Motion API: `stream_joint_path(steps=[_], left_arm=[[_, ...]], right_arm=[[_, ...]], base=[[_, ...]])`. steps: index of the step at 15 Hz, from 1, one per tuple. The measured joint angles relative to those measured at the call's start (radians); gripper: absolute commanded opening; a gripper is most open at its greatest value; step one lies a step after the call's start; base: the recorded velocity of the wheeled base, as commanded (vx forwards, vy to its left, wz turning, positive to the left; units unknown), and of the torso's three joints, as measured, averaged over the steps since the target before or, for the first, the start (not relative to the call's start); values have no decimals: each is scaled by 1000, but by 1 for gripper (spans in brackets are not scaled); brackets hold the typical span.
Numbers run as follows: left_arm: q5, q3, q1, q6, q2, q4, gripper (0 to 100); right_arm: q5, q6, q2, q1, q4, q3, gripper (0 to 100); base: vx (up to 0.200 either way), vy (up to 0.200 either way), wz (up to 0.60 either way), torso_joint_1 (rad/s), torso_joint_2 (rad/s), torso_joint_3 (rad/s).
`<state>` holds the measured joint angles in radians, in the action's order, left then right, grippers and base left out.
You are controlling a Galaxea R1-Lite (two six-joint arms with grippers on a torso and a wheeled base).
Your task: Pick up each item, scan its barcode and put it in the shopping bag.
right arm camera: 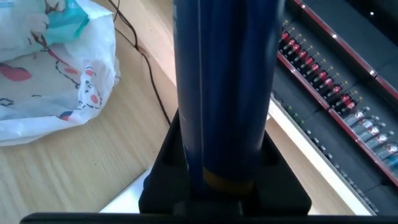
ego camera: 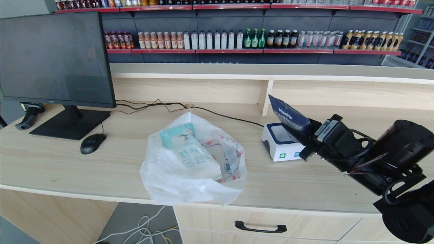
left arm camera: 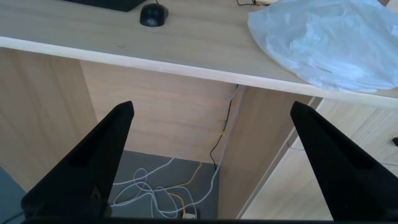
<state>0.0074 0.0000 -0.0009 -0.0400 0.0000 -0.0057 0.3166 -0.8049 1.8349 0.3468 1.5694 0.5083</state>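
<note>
My right gripper (ego camera: pixel 307 135) is shut on a dark blue tube (ego camera: pixel 289 117), held tilted just above the white barcode scanner (ego camera: pixel 281 147) on the counter's right side. The right wrist view has the blue tube (right arm camera: pixel 225 87) upright between the black fingers (right arm camera: pixel 163 163). A white shopping bag (ego camera: pixel 190 162) lies open mid-counter with a teal-and-white pack (ego camera: pixel 190 152) inside. My left gripper (left arm camera: pixel 211 162) hangs open below the counter edge, fingers spread wide with nothing between them, and the shopping bag (left arm camera: pixel 329 40) sits above it.
A monitor (ego camera: pixel 56 57) on a stand, a mouse (ego camera: pixel 92 143) and a handheld scanner (ego camera: pixel 28 115) occupy the counter's left. Cables (ego camera: pixel 162 105) run along the back. A raised wooden ledge (ego camera: pixel 271 78) borders the far side. A drawer handle (ego camera: pixel 260 227) sits below the front edge.
</note>
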Motion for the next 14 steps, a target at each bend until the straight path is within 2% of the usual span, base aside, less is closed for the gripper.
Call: stream_joint_path(steps=[4, 7, 14], left_arm=[[0, 0, 1, 0, 0, 0, 100], [0, 0, 0, 0, 0, 0, 100], [0, 0, 1, 0, 0, 0, 100]], right_arm=[[68, -26, 41, -52, 0, 34, 0], [176, -57, 78, -83, 1, 100, 0], [324, -108, 145, -130, 0, 129, 0]], base=[[0, 0, 0, 0, 0, 0], [0, 0, 0, 0, 0, 0], [0, 0, 0, 0, 0, 0]])
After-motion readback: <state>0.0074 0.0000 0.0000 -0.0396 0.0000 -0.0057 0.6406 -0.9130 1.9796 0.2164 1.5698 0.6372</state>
